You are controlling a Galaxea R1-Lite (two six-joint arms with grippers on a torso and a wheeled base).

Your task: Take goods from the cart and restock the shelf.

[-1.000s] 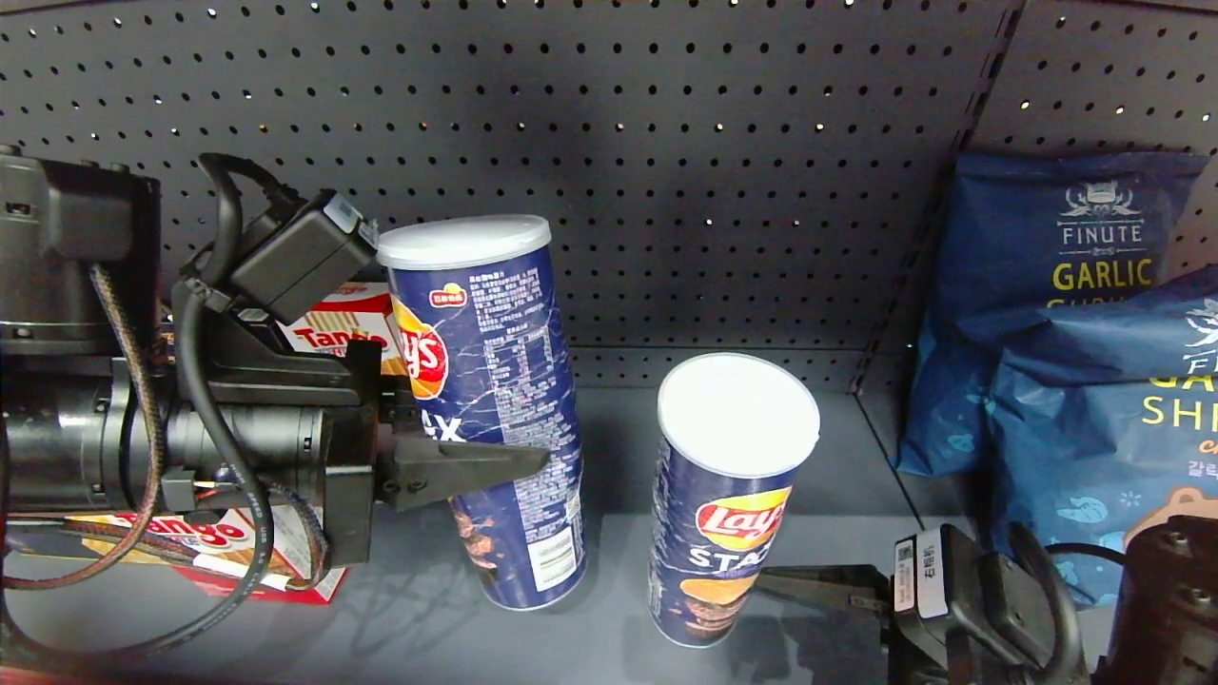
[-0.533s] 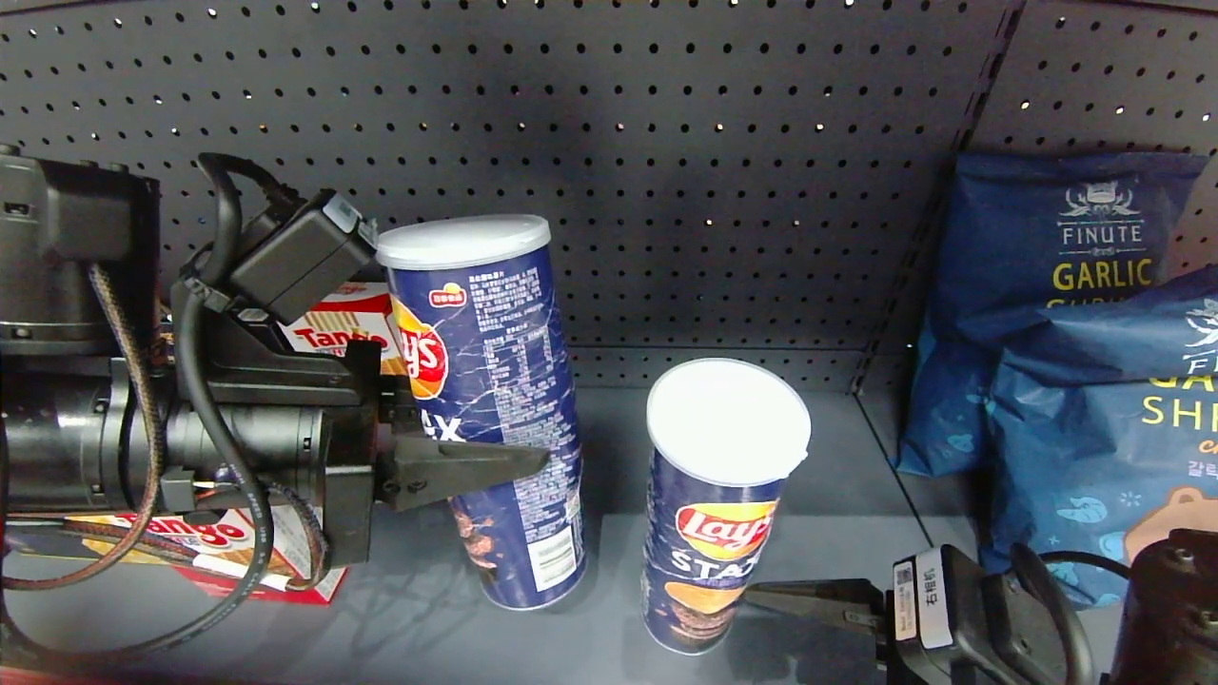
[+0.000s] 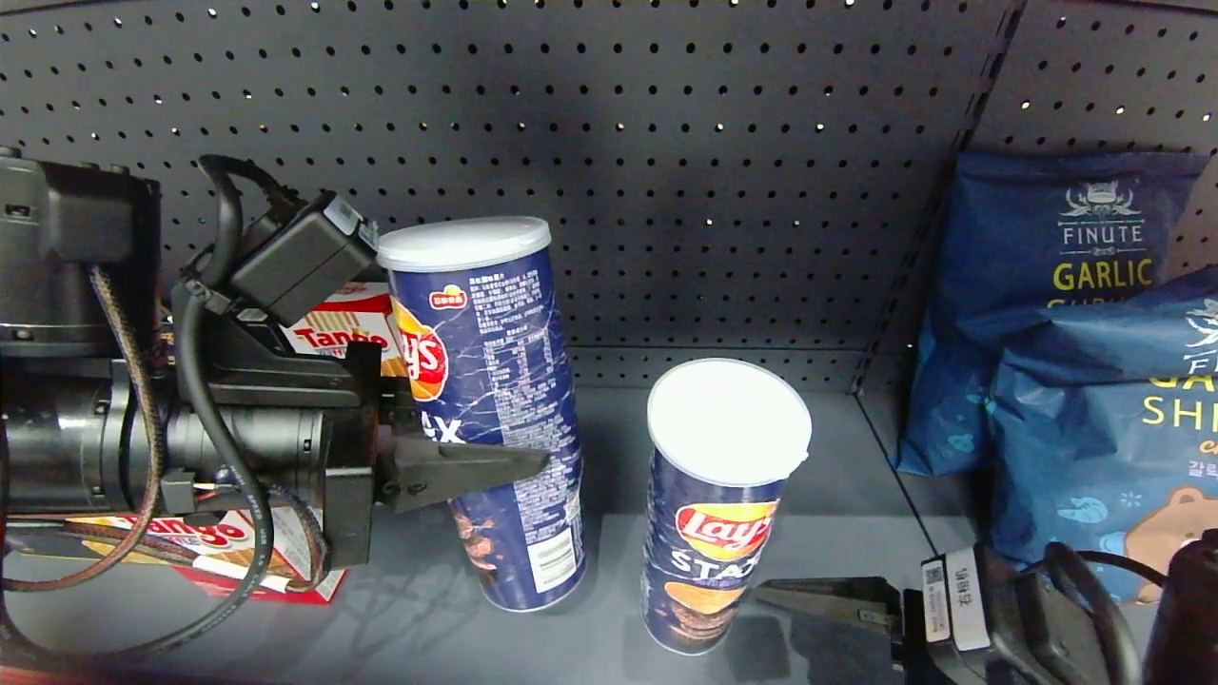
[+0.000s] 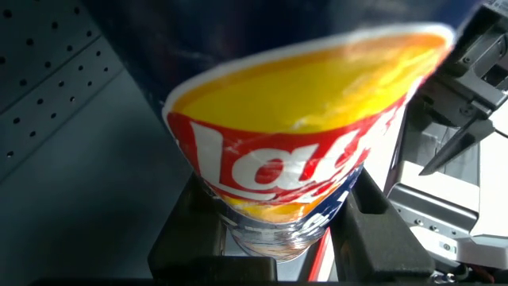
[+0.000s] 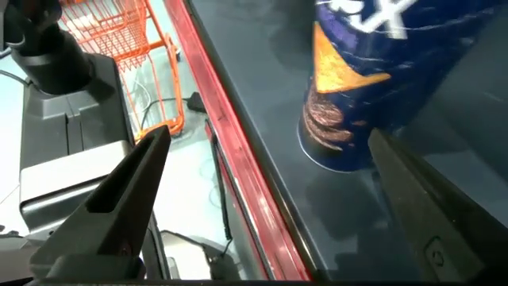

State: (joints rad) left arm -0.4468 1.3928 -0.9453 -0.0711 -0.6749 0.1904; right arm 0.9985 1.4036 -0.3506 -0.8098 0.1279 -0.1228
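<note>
**Left gripper clamped on tilted chip can; right gripper open beside upright chip can.**

Reference item: the upright chip can, which stands on the grey shelf. The pegboard panel rises behind it. The orange cart stands below it, past the shelf's red front edge. The blue snack bags lean on the panel well to its right. The tilted chip can is just to its left, not touching, with its white lid leaning away and its base nearer. The left gripper's fingers press this can's mid-body from both sides. Whether its base rests on the shelf cannot be determined. The wafer boxes lie farther left, partly hidden by the arm. The right gripper sits low to the reference can's right, near its base. Its fingers are spread wide, hold nothing and are clear of the can.
</note>
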